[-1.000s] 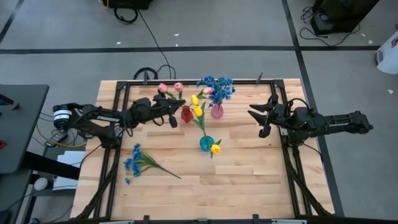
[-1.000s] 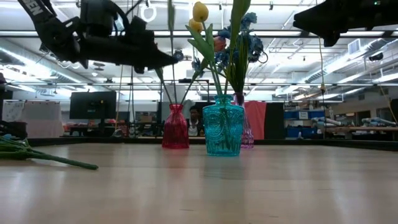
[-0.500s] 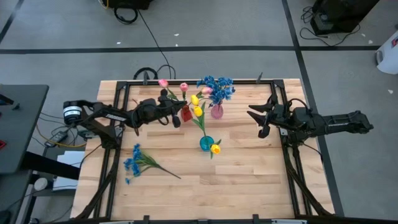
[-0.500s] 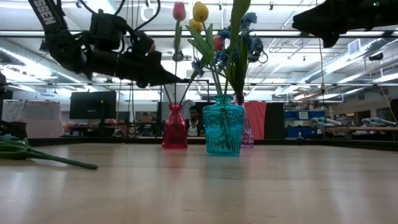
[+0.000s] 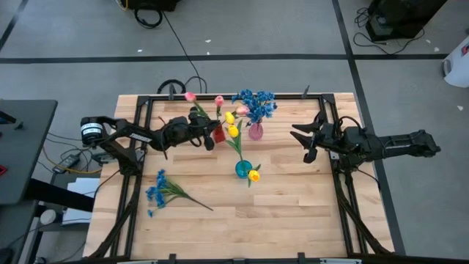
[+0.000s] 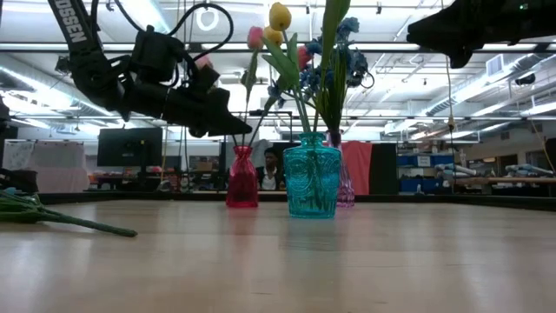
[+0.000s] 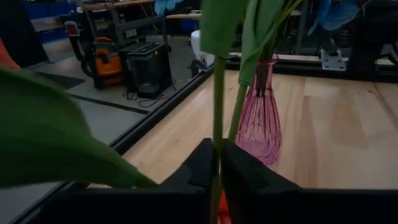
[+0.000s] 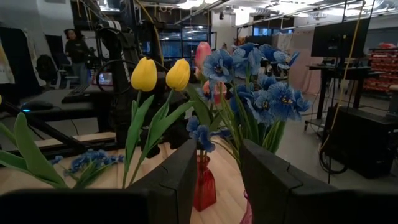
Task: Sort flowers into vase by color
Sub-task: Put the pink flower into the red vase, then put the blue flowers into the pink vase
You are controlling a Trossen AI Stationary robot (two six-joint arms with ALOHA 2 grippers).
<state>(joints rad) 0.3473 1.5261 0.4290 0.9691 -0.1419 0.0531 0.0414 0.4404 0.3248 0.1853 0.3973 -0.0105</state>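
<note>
My left gripper (image 5: 208, 138) hovers just left of the red vase (image 5: 219, 134) at the table's far side, shut on green stems that carry two pink tulips (image 5: 218, 100) above it. A turquoise vase (image 5: 242, 168) holds yellow tulips (image 5: 231, 125). Blue flowers (image 5: 254, 103) stand in a pink vase (image 5: 255, 132). One blue sprig (image 5: 165, 191) lies flat on the table, near left. My right gripper (image 5: 303, 143) waits open above the table's right side. My left gripper pinches a pink tulip's stem (image 7: 217, 134) between its two fingers, coming about level from the table's left, across the upright stem. A second stem (image 7: 239, 109) runs close beside it; whether it is pinched too, I cannot tell. The stems reach down to the red vase's mouth (image 6: 242, 149).
The three vases stand close together at the far middle. A black frame rail (image 5: 220, 96) runs along the table's far edge. Bare wood (image 5: 293, 213) lies across the near half, right of the blue sprig.
My left gripper has sunk and shifted a little toward the red vase, still shut on the stems. The pink tulips have come down with it; in the low view a bloom that was above the picture now shows beside the yellow tulips.
</note>
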